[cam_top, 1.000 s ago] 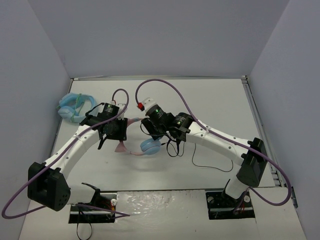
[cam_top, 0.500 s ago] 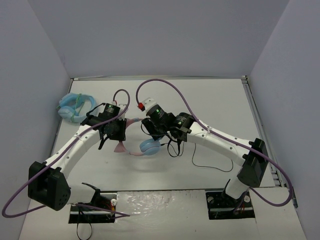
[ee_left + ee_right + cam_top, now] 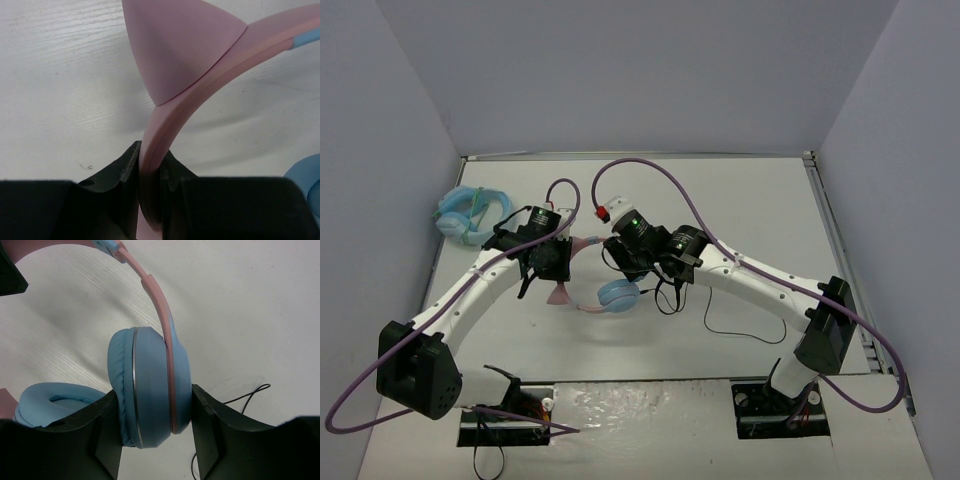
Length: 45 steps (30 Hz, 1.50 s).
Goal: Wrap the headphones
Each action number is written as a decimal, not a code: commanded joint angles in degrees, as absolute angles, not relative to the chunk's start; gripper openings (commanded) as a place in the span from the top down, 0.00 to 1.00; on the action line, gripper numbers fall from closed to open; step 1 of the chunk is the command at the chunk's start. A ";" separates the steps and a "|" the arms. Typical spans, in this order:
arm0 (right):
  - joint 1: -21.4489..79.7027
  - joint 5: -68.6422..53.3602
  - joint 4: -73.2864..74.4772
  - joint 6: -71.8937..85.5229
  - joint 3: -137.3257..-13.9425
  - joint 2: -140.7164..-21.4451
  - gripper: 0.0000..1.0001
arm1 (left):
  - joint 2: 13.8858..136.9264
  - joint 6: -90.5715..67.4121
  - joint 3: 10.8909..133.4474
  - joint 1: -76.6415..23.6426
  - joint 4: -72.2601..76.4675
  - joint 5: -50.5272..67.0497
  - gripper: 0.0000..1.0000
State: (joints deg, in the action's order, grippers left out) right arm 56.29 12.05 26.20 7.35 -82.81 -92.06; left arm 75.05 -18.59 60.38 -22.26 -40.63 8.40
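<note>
The headphones have a pink cat-eared headband (image 3: pixel 200 65) and round light blue ear cups. My left gripper (image 3: pixel 150 172) is shut on the headband just below one pink ear. My right gripper (image 3: pixel 152 425) is shut on one ear cup (image 3: pixel 150 390), a finger pressing each face. The other ear cup (image 3: pixel 55 400) hangs lower left. From above, the headphones (image 3: pixel 617 295) are held between the left gripper (image 3: pixel 558 278) and right gripper (image 3: pixel 620 262) at mid-table. The thin black cable (image 3: pixel 740 335) trails loose on the table to the right.
An all-light-blue looped item (image 3: pixel 470 215) lies at the back left, by the left wall. Purple arm cables (image 3: pixel 660 175) arch over the middle. Walls close the table (image 3: pixel 760 210) on three sides.
My left gripper has shut on the pink headband. The headphones have shifted slightly left. The right gripper's hold on the ear cup is unchanged.
</note>
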 commanded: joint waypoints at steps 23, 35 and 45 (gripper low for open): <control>58.27 26.32 23.19 13.76 -82.90 -81.87 0.18 | 73.29 -25.35 68.86 -23.28 -45.91 -10.69 1.00; 58.27 27.69 7.63 14.10 -62.62 -74.46 0.23 | 73.02 -27.78 77.43 -21.10 -48.13 -11.94 1.00; 58.48 29.71 -15.20 11.65 -48.20 -70.52 0.31 | 74.04 -27.42 83.70 -20.79 -50.29 -10.21 1.00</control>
